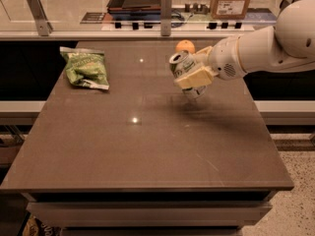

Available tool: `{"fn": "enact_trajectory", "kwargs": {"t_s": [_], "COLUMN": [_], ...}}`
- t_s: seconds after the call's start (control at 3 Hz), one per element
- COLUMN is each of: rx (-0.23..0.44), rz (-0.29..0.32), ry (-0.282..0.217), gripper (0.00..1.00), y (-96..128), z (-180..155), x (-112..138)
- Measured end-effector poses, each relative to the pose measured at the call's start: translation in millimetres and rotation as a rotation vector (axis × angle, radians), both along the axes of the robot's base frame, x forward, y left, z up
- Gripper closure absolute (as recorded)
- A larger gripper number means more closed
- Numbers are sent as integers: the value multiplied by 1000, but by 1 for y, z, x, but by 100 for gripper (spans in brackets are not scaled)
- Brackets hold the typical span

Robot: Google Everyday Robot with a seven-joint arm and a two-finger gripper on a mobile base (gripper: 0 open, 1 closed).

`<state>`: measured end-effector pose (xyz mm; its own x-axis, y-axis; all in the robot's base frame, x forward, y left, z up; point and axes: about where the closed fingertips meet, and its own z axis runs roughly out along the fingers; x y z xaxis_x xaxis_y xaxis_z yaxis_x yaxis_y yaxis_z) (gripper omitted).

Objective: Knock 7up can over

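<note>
The 7up can (181,63) is silver-white with green markings, right of the table's middle. It is tilted, with its silver top leaning left and its lower end just above or on the tabletop. My gripper (193,75) comes in from the right on a white arm (256,48). Its cream fingers (199,74) are closed around the can's body.
A crinkled green snack bag (85,67) lies at the table's back left. An orange (185,45) sits just behind the can. The dark table (123,151) ends at a counter with metal posts (166,13) and a cardboard box (231,1) behind.
</note>
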<state>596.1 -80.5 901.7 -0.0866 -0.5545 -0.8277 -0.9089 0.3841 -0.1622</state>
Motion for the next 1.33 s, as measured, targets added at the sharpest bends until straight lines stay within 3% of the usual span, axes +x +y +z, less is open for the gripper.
{"fn": "enact_trajectory", "kwargs": {"t_s": [0.67, 1.33], "rx": [-236, -389], "rz": [-45, -13], "ry": [26, 55], "gripper": [100, 100], "y": [-9, 1], "z": [-7, -25], "x": [-15, -3]}}
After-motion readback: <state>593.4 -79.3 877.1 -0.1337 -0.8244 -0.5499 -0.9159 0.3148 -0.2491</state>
